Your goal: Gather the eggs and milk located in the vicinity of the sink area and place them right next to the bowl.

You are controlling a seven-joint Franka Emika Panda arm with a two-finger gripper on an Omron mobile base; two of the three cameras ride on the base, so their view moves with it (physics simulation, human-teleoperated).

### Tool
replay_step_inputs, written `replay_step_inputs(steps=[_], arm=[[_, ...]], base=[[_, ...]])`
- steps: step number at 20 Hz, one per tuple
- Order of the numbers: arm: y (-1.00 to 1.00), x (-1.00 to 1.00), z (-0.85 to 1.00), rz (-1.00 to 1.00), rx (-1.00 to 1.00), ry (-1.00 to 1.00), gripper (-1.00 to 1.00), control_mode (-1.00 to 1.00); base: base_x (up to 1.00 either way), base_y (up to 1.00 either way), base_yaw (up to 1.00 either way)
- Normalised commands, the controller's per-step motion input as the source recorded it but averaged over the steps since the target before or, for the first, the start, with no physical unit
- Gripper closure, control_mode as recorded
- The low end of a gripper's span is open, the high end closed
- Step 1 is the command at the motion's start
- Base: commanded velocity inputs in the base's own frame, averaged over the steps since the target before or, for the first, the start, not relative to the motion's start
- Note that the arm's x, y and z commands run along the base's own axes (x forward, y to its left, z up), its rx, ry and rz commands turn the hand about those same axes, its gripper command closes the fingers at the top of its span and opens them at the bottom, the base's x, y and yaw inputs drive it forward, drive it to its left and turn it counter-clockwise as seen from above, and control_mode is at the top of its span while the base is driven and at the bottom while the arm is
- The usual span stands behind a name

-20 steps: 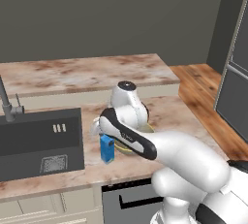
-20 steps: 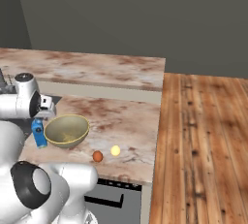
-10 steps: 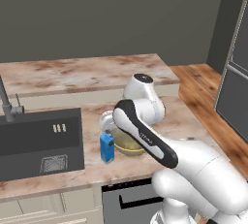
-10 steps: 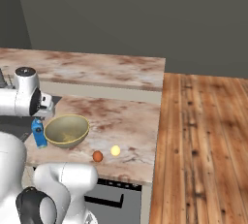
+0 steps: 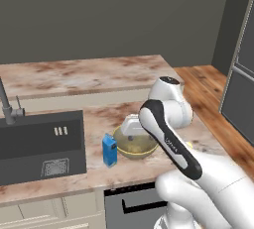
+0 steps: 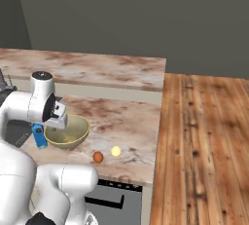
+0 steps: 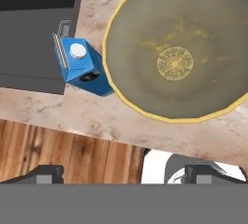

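Blue gabled milk carton [image 5: 109,149] now stands upright on the marbled brown counter [image 5: 99,114], just beside the wide yellowish-olive bowl [image 5: 135,143] and between it and the black recessed sink [image 5: 39,146]; nothing is touching it; compared with a second ago our white arm has swung up and over the bowl, so we read that as the carton already dropped off and let go.

From the hand view our two-finger gripper [image 7: 125,173] hovers above the bowl with its tips spread wide and nothing between them; the carton [image 7: 82,68] sits off to one side, clear of the fingers.

Over in the right base view the reddish-brown egg [image 6: 98,157] and the pale cream-yellow egg [image 6: 115,151] lie close together on the counter, near the bowl [image 6: 66,131] on the side away from the carton; if that counts as next to it, we're about finished; otherwise nudging the eggs closer is what's left.
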Motion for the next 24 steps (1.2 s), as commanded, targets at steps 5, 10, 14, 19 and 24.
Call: replay_step_inputs(steps=[5,10,14,19,24], arm=[[-0.65,0.0,0.0,-0.03,0.0,0.15,-1.0,-1.0],[-0.57,0.0,0.0,0.0,0.0,0.13,-1.0,-1.0],[-0.53,0.0,0.0,0.0,0.0,0.11,-1.0,-1.0],[-0.5,0.0,-0.05,0.0,0.0,0.08,-1.0,-1.0],[-0.51,0.0,-0.07,0.0,0.0,0.06,-1.0,-1.0]], base=[[0.0,0.0,0.0],[0.0,0.0,0.0],[0.0,0.0,0.0],[0.0,0.0,0.0],[0.0,0.0,0.0]])
